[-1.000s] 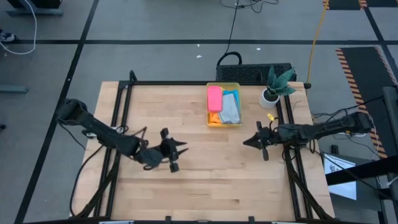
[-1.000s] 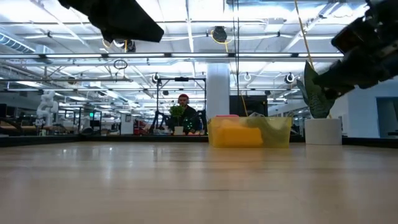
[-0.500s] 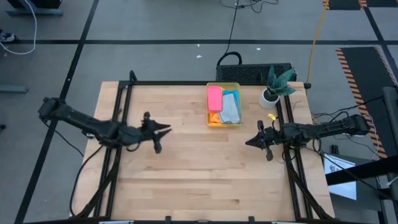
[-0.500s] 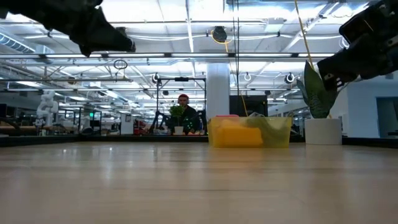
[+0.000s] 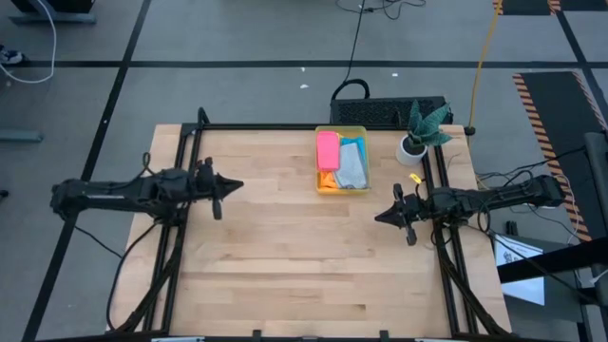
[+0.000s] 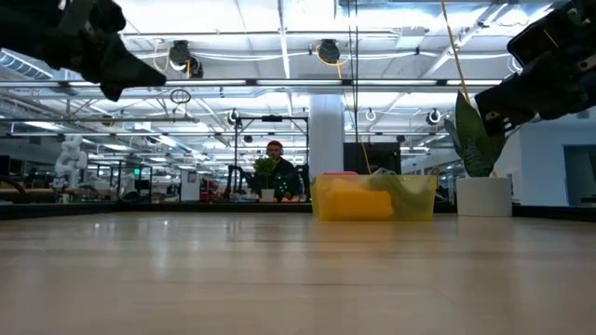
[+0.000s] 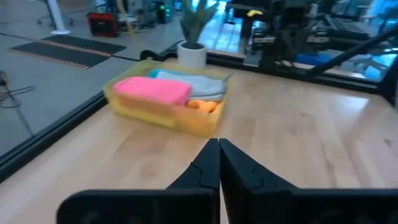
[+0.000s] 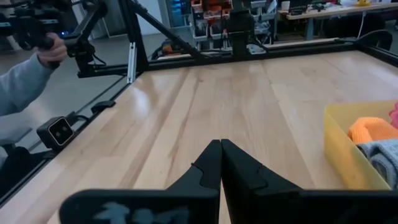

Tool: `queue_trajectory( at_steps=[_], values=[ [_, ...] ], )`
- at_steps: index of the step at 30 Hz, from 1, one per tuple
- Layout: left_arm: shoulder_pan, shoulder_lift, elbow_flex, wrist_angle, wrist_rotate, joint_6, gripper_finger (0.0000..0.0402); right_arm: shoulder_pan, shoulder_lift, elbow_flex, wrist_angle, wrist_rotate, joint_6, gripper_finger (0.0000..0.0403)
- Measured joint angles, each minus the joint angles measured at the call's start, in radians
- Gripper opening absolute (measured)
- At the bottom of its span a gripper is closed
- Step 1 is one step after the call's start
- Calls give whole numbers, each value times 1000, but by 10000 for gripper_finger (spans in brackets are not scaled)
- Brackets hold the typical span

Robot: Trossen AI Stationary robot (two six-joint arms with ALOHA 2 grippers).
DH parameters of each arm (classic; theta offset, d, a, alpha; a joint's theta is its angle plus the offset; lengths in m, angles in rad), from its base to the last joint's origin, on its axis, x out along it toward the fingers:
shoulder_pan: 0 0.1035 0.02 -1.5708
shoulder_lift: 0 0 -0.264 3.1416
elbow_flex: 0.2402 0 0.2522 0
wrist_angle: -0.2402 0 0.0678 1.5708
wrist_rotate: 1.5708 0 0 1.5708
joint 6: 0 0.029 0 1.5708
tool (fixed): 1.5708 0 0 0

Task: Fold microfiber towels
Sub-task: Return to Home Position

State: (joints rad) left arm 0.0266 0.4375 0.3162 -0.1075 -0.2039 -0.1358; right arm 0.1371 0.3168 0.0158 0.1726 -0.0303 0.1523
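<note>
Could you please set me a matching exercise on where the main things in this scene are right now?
Things:
1. pink towel
2. plant
3. left gripper
4. right gripper

Places and states:
A. shut, over the right side of the table
B. lying in the yellow bin
C. shut, over the table's left side
D. standing just right of the bin

Pairs: 1-B, 2-D, 3-C, 4-A
</note>
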Motion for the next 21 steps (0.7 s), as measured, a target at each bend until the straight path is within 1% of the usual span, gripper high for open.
queue_trajectory(
  at_steps=[4,7,13,18,21],
  values=[
    [29,-101,-24,-53,14,7,4,0,0,0,-5,-1,-6,0],
    [28,-169,-55,-55,73,44,5,0,0,0,-5,-1,-7,0],
    [28,-286,-119,-72,132,85,6,0,0,-1,-16,-1,-8,0],
    [28,-371,-151,-136,183,99,4,0,0,-1,-45,-4,-11,0],
    [27,-424,-153,-212,183,99,5,0,0,-1,-51,-43,-28,0]
  ],
)
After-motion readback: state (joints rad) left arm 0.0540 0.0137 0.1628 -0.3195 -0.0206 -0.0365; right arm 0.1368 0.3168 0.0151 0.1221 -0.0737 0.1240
